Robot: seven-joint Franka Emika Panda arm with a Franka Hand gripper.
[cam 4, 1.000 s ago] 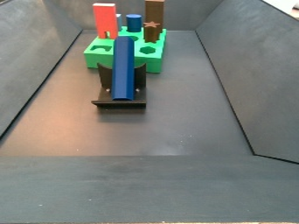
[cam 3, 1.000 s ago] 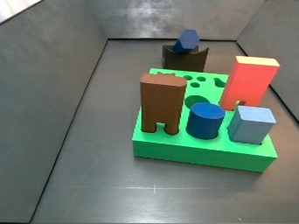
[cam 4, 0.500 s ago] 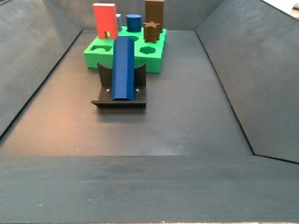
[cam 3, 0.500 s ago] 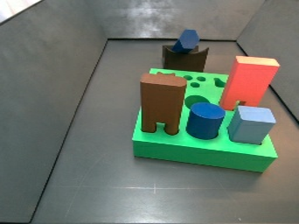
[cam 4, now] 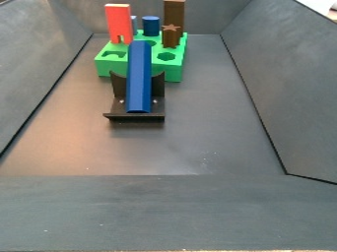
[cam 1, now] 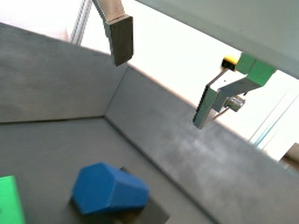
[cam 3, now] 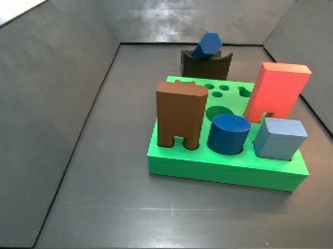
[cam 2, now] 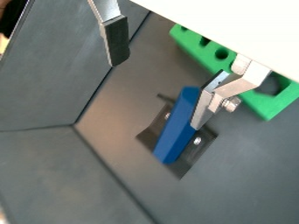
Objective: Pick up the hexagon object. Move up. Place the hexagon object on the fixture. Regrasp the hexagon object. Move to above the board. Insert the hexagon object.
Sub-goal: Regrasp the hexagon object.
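Gripper (cam 2: 163, 61), seen only in the wrist views: its silver fingers (cam 2: 114, 37) stand apart with nothing between them, high above the floor (cam 4: 198, 128). Hexagon object (cam 4: 140, 73): a dark blue bar lying in the notch of the fixture (cam 4: 134, 113), which stands on the floor just beside the board's (cam 4: 112, 61) near edge in a side view; in the opposite side view only its end (cam 3: 209, 45) shows, beyond the board's (cam 3: 221, 165) far edge. Judged step: regrasp, not yet begun. Risks: a descent off the bar's axis could nudge it along or out of the notch; a grip taken too near one end could let it tilt and later jam at the board's hexagonal hole.
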